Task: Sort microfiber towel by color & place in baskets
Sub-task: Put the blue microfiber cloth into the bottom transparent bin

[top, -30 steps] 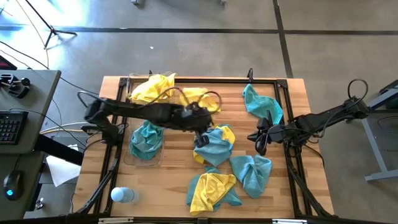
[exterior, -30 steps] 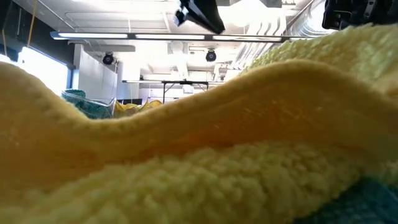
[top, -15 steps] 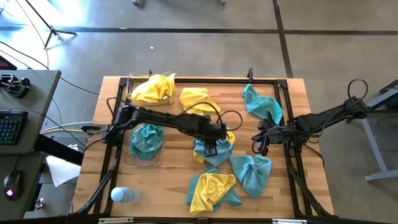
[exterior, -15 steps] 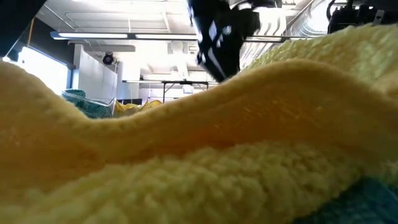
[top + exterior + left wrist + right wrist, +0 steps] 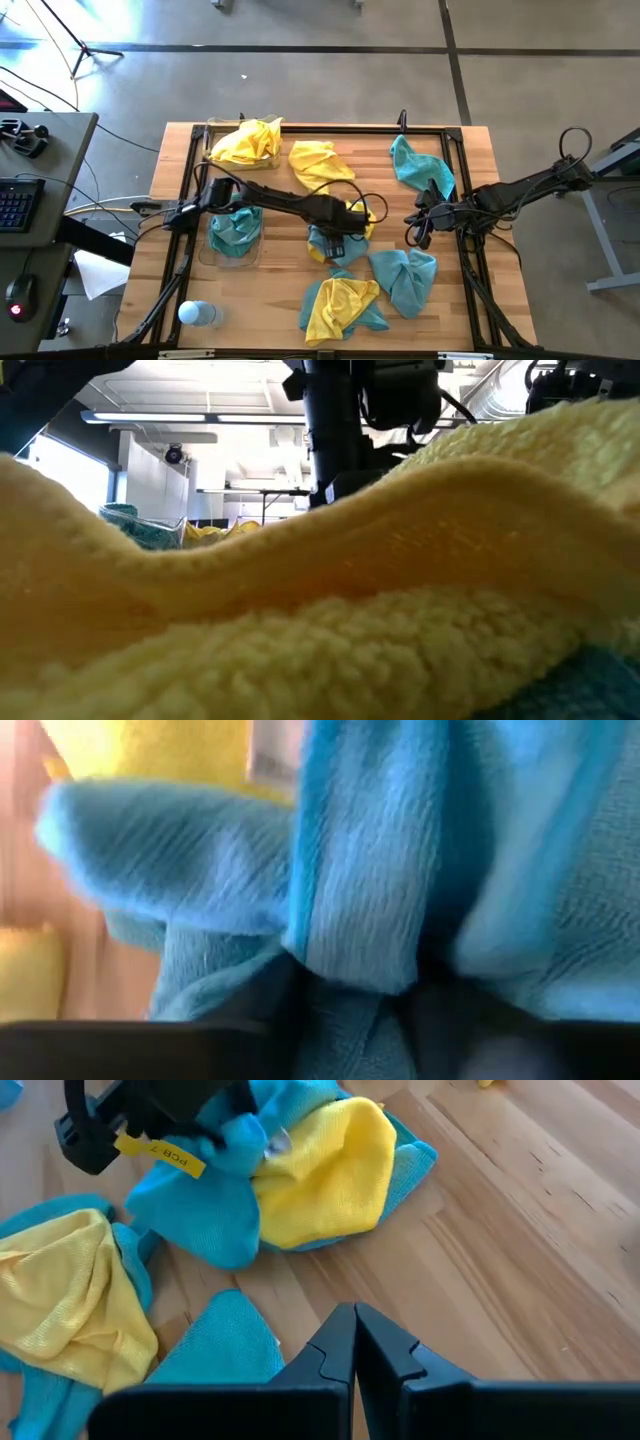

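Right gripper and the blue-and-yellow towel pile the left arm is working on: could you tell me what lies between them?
Only bare wooden table separates the right gripper from the towel pile, as the right wrist view shows.

Yellow [image 5: 318, 162] and teal towels [image 5: 405, 279] are strewn crumpled across the table. A teal one [image 5: 235, 228] is held in the near-left basket [image 5: 205, 256], yellow [image 5: 245, 142] in the far.

You've got a pale bottle [image 5: 197, 313] lying at the near-left corner of the wooden table [image 5: 280, 305], inside the black frame [image 5: 320, 130]. Off the table's left: desk with keyboard [image 5: 14, 203] and mouse [image 5: 16, 301]; cables on the floor
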